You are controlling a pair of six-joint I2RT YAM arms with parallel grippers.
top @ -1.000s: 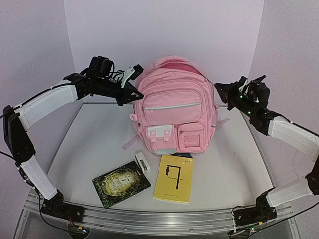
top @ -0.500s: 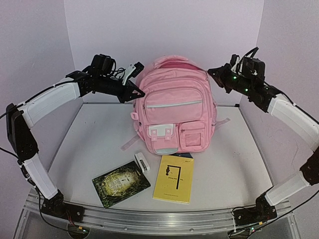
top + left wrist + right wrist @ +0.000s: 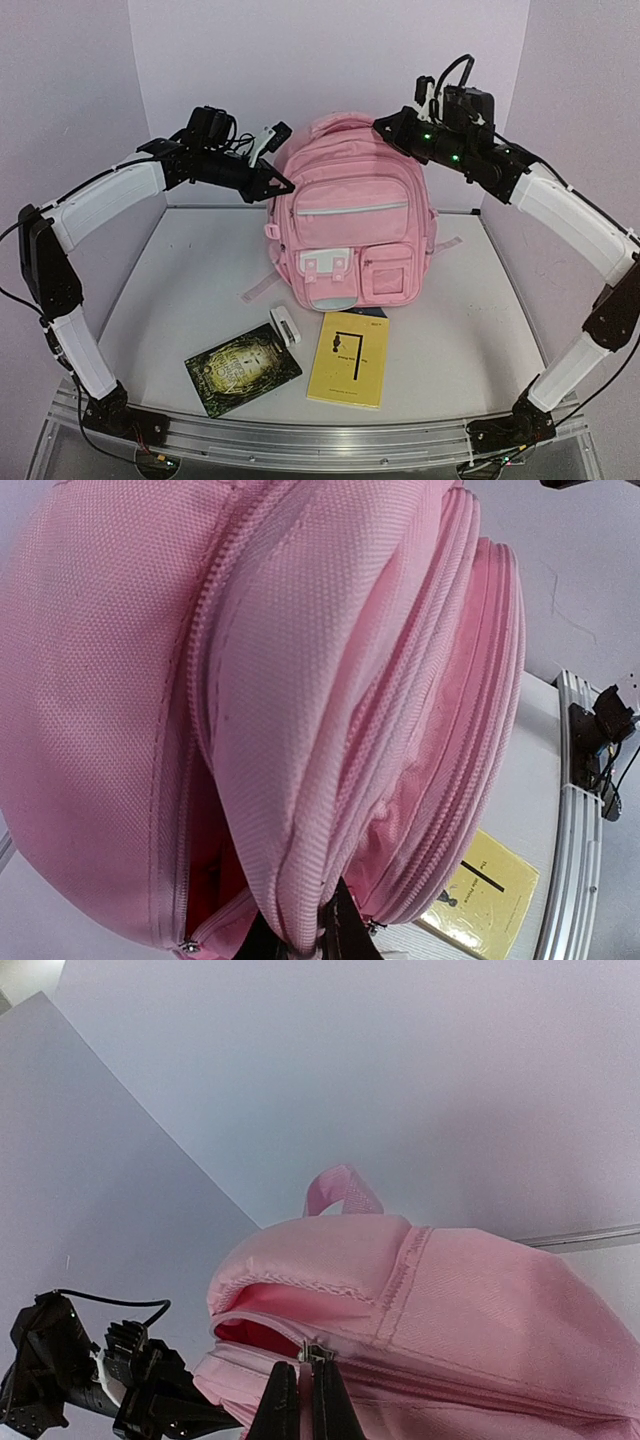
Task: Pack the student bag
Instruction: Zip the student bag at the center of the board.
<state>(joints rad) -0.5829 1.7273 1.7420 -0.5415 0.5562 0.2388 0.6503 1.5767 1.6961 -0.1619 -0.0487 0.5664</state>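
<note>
The student bag (image 3: 350,225) stands upright between the grippers: left gripper (image 3: 283,188) touches its upper side, right gripper (image 3: 381,124) its top edge.

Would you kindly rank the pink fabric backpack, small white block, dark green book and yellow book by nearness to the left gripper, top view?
1. pink fabric backpack: pinched by the left gripper, at the back.
2. small white block: in front of the backpack.
3. dark green book, near left, and yellow book, near centre: too close to call.
</note>
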